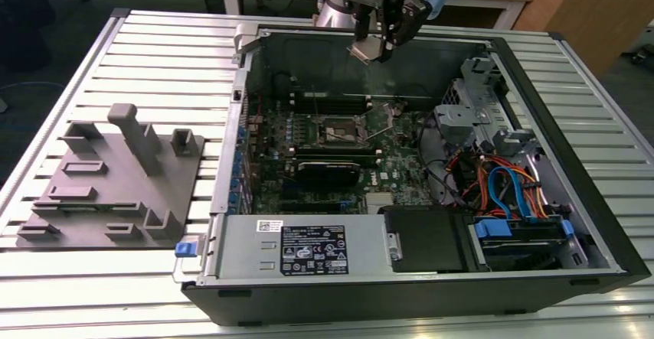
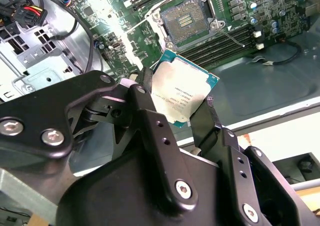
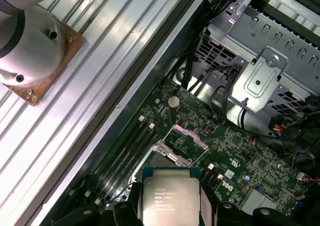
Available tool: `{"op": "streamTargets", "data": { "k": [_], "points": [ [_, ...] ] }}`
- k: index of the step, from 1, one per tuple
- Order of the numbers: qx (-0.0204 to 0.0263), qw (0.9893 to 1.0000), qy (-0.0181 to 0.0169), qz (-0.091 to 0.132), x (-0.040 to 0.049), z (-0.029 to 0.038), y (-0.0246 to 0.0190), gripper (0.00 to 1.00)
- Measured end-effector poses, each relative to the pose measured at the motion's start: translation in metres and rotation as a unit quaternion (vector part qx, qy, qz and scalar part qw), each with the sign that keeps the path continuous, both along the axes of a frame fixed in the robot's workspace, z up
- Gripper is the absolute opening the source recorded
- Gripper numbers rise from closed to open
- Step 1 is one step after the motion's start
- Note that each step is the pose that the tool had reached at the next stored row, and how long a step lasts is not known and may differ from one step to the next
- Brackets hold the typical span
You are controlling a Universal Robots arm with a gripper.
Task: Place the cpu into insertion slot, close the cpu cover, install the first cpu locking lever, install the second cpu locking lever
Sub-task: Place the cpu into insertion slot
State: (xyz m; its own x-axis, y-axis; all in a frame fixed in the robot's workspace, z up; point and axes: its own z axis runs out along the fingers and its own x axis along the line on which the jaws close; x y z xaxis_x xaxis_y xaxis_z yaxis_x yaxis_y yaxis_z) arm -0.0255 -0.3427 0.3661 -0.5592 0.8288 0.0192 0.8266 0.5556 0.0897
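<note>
My gripper [image 1: 374, 48] hangs above the back of the open computer case, shut on the cpu [image 1: 365, 50]. In both wrist views the cpu [image 2: 184, 88] [image 3: 170, 198] is a flat silvery-grey square with a green edge, clamped by its sides between the black fingers [image 2: 145, 88]. The insertion slot [image 1: 342, 131] lies below on the green motherboard, well apart from the chip. Its dark pin field [image 2: 186, 20] is bare and uncovered. The cpu cover [image 3: 189, 138] stands tilted up at the socket's edge. A thin wire lever [image 2: 233, 39] sticks out beside the socket.
Black memory slots [image 2: 220, 46] run beside the socket. A metal drive cage [image 3: 270, 81] and cable bundles [image 1: 501, 186] fill the case's right side in the exterior view. The power supply [image 1: 296, 247] sits at the front. A grey fixture tray [image 1: 107, 186] rests on the slatted table.
</note>
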Motion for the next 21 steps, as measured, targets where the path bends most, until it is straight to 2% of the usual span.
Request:
{"op": "streamTargets", "data": {
  "k": [21],
  "points": [
    [0.0000,1.0000,0.0000,-0.005,0.0000,0.0000,0.0000,0.54]
  ]
}}
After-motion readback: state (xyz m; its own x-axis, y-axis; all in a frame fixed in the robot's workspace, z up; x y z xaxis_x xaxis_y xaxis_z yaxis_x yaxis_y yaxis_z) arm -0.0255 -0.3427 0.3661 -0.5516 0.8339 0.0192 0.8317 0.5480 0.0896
